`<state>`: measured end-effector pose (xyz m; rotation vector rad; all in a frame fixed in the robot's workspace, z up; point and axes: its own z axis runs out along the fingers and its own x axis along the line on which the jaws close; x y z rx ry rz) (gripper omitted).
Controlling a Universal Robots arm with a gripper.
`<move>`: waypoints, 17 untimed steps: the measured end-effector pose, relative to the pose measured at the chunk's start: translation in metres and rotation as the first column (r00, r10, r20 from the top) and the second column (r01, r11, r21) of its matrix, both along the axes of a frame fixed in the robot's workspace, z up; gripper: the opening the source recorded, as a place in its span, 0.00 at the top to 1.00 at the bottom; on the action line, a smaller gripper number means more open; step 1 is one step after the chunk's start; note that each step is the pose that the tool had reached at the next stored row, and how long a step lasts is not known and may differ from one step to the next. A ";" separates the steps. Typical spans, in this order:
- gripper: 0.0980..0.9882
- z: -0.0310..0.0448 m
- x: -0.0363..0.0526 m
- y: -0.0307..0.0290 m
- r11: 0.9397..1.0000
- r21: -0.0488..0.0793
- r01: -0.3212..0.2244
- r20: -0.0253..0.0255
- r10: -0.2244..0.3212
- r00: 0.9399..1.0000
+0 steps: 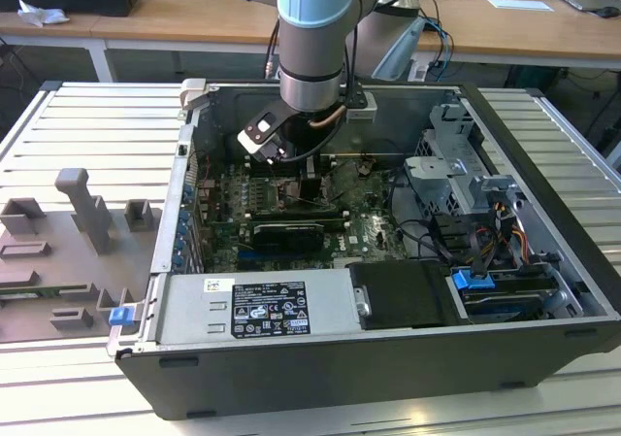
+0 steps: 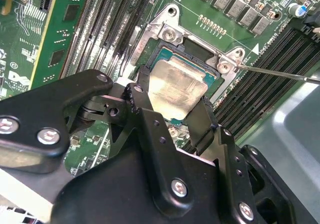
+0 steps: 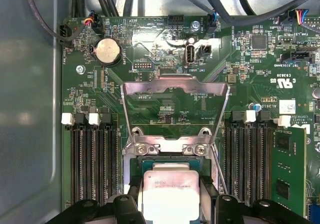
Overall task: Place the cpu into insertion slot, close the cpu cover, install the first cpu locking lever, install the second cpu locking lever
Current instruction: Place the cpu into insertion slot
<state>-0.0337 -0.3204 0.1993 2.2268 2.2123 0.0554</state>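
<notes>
On the slatted metal table [image 1: 58, 116], inside the open computer case [image 1: 388, 358], your gripper [image 2: 172, 103] is pinched on two opposite edges of the chip [image 2: 175, 84]. The chip sits over the socket [image 2: 197, 47], and the cover [image 3: 150, 87] is swung open and clear of it. You can't tell whether the chip lies flat yet, so if you let go while it is tilted or off-square, a corner may ride up on the frame and bend the contacts underneath.

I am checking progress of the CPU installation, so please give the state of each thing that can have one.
gripper: shut on the cpu.
cpu: held at the insertion slot; whether seated, cannot tell.
cpu cover: open, tilted up.
locking lever: swung out, not latched.
</notes>
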 end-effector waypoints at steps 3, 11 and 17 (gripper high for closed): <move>0.42 -0.0001 0.0000 0.0000 1.000 0.000 0.000 0.000 0.000 1.000; 0.42 0.0082 0.0000 0.0000 1.000 0.007 0.001 0.000 -0.001 1.000; 0.42 0.0155 0.0000 0.0000 1.000 0.008 0.001 0.000 -0.001 1.000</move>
